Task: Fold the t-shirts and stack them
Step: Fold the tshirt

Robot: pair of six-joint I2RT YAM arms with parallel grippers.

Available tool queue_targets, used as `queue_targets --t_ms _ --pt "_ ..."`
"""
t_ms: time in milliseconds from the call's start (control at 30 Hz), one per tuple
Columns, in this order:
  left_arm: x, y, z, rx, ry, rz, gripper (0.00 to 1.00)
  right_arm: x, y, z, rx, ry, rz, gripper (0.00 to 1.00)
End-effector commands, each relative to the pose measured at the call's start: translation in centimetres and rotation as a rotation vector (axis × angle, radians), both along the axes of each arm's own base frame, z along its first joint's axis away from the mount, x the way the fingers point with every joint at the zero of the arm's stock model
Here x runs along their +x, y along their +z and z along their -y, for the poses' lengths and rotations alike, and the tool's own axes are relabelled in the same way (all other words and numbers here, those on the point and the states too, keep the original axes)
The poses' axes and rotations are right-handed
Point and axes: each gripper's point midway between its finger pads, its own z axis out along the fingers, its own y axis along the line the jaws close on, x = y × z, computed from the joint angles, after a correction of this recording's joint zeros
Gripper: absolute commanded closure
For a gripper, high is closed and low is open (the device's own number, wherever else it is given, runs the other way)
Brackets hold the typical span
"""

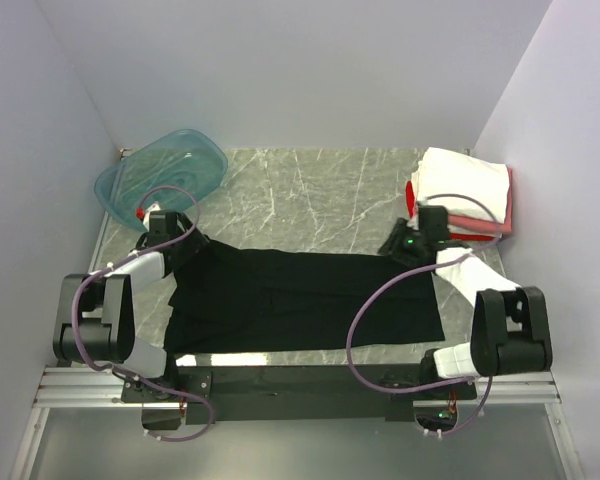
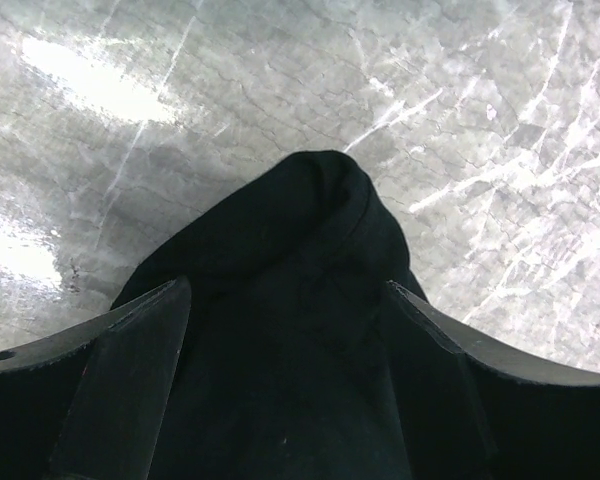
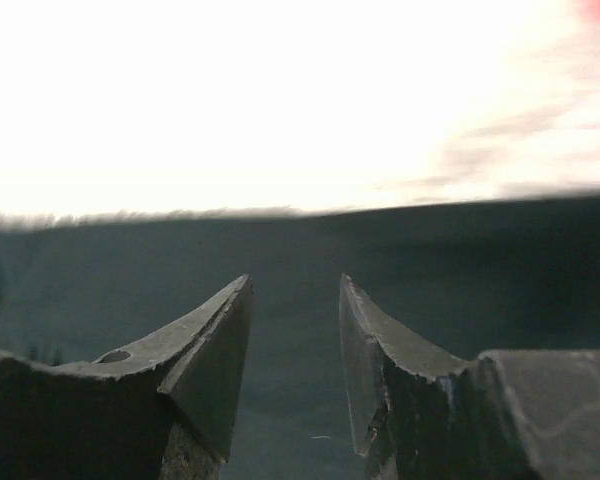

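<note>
Fingers (image 2: 130,355) of the left gripper (image 2: 290,330) stand wide and straddle a bunched hump of the black shirt (image 2: 310,250). Cloth fills the gap between them, but I cannot tell whether they press it. The right gripper (image 3: 295,290) is partly parted, with nothing between its tips, and hangs just above the shirt's far right edge. The shirt lies spread across the middle of the marble table (image 1: 310,190), the left gripper at its far left corner. In the far right corner, just beyond the right gripper, sit the folded shirts (image 1: 465,180): white on top, pink and red beneath. A teal tub (image 1: 170,165) stands in the far left corner. A small red bit (image 1: 140,213) shows at its near rim; I cannot tell whether it is inside.
</note>
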Motion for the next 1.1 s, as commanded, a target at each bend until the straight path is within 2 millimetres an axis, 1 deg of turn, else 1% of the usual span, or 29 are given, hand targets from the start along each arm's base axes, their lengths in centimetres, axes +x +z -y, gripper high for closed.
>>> queue_targets --t_ms 0,33,67,100,133,200,233,267,433,467,700,733,767,900,1067 --pt "1.1 0.9 -1.2 0.054 0.026 0.025 0.17 -0.1 0.6 7.5 -0.148 -0.240 -0.010 0.52" --pt "1.3 1.2 -1.4 0.063 0.035 0.033 0.17 -0.1 1.0 8.9 -0.173 -0.284 0.000 0.52" --pt "1.2 1.2 -1.6 0.071 0.041 0.034 0.17 -0.4 0.9 10.2 -0.194 -0.323 -0.011 0.51" --pt "1.3 1.5 -2.0 0.087 0.052 0.039 0.17 -0.6 0.9 12.4 -0.220 -0.396 -0.019 0.49" --pt "1.4 1.6 -2.1 0.092 0.055 0.041 0.17 -0.7 0.9 13.3 -0.218 -0.429 -0.024 0.49" --pt "1.7 2.1 -2.3 0.107 0.059 0.049 0.17 -0.7 0.8 14.4 -0.208 -0.470 -0.022 0.49" --pt "1.7 2.0 -2.6 0.118 0.067 0.040 0.18 -0.9 0.5 15.4 -0.212 -0.501 -0.036 0.49" --pt "2.0 2.1 -2.6 0.120 0.069 0.042 0.18 -0.9 0.3 15.6 -0.214 -0.507 -0.049 0.49" --pt "2.1 2.1 -3.1 0.140 0.081 0.039 0.18 -0.9 -0.7 15.9 -0.212 -0.518 -0.074 0.49" --pt "2.1 2.0 -3.0 0.142 0.081 0.036 0.18 -0.8 -0.7 16.3 -0.226 -0.529 -0.077 0.49" --pt "2.1 1.8 -3.4 0.158 0.092 0.003 0.19 0.2 -1.2 16.4 -0.217 -0.519 -0.084 0.49" --pt "2.0 1.5 -3.4 0.158 0.089 -0.009 0.19 0.3 -1.3 16.4 -0.217 -0.518 -0.088 0.49" --pt "2.1 1.3 -3.3 0.155 0.087 -0.017 0.19 0.4 -1.4 15.9 -0.198 -0.501 -0.088 0.50" --pt "2.5 1.1 -3.1 0.147 0.075 -0.025 0.21 0.3 -2.3 15.7 -0.189 -0.491 -0.104 0.50" --pt "3.1 0.8 -3.0 0.144 0.070 -0.038 0.23 0.3 -2.7 15.5 -0.182 -0.481 -0.105 0.51"
